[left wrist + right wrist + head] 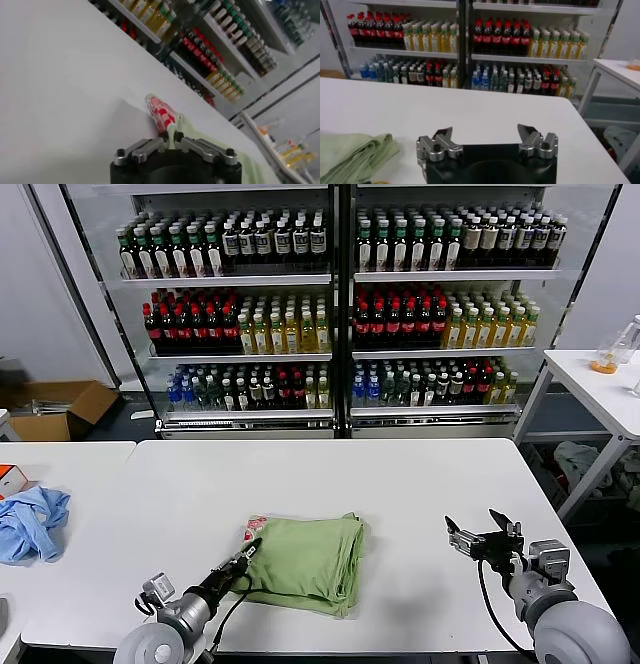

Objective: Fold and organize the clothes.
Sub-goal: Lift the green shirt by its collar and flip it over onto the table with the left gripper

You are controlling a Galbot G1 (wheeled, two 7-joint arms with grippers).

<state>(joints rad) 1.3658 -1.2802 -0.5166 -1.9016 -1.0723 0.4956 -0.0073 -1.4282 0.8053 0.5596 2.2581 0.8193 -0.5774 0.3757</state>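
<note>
The sage-green polo shirt (pixel 308 560) lies folded in a thick stack on the white table (pixel 400 484), with its red-and-white graphic (pixel 254 534) showing at the left edge. My left gripper (pixel 246 552) is at that left edge, shut on a fold of the green fabric (pixel 186 134) just below the graphic (pixel 161 111); its fingertips (pixel 169 136) are nearly together. My right gripper (pixel 473 524) is open and empty, well above the table to the right of the shirt. In the right wrist view it (pixel 487 135) shows wide apart, with the shirt (pixel 350 152) off to the side.
A crumpled light blue cloth (pixel 30 522) lies at the far left on the adjoining table. Glass-door coolers full of bottles (pixel 340 304) stand behind. A cardboard box (pixel 60 406) is on the floor at left. A white side table (pixel 600 384) stands at right.
</note>
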